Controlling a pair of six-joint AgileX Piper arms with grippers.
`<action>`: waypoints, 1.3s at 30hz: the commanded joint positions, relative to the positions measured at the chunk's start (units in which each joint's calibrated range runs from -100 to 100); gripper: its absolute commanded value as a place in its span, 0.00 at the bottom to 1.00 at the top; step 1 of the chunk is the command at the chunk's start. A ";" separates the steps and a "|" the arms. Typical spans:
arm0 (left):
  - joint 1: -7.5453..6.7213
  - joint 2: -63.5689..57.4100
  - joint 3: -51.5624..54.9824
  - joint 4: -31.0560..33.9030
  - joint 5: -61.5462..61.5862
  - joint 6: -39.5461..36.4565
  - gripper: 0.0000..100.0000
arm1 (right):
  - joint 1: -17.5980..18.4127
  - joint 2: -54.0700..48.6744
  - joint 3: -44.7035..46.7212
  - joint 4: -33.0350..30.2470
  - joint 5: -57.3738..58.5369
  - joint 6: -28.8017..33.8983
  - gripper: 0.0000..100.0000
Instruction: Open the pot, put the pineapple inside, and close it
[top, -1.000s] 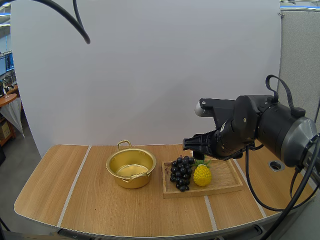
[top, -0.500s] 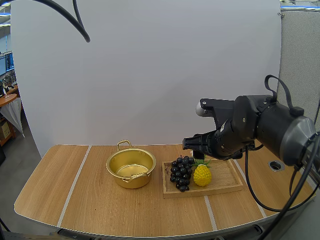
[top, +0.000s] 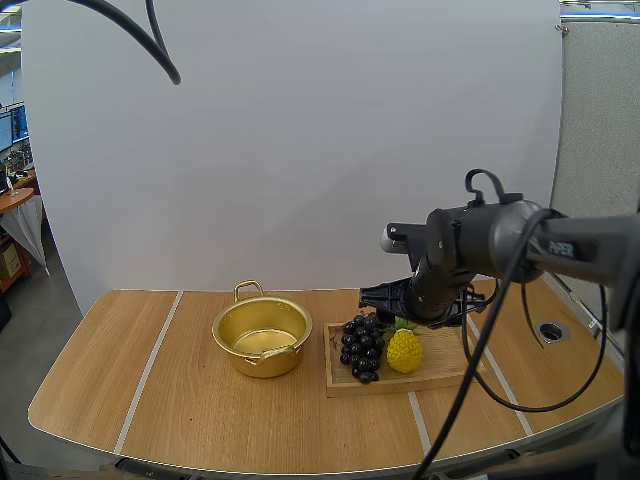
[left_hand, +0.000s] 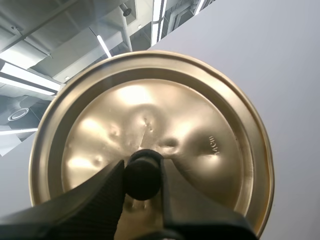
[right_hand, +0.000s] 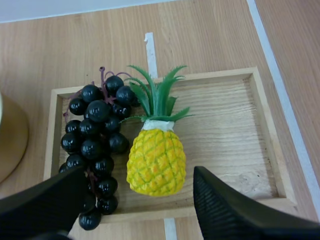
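Lying on the wooden tray (right_hand: 235, 130), pineapple (right_hand: 156, 161) beside grapes (right_hand: 95, 145); pot (top: 243, 360) stands open.

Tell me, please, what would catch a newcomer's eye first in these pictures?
The yellow pineapple lies beside dark grapes on the wooden tray, with the right gripper hovering over it, jaws open. The gold pot stands lidless beside the tray, its lid pinched at its black knob by the left gripper.
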 joint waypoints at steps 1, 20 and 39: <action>-0.25 -0.42 -0.45 0.03 -2.09 -0.43 0.00 | -0.71 4.33 -3.60 -0.79 -1.48 1.87 1.00; -0.25 -0.42 -0.45 0.03 -2.09 -0.43 0.00 | -1.24 15.49 -4.92 -2.02 -3.72 5.04 1.00; -0.25 -0.42 -0.45 0.03 -2.09 -0.43 0.00 | -1.24 23.88 -4.68 -2.61 -8.43 5.14 1.00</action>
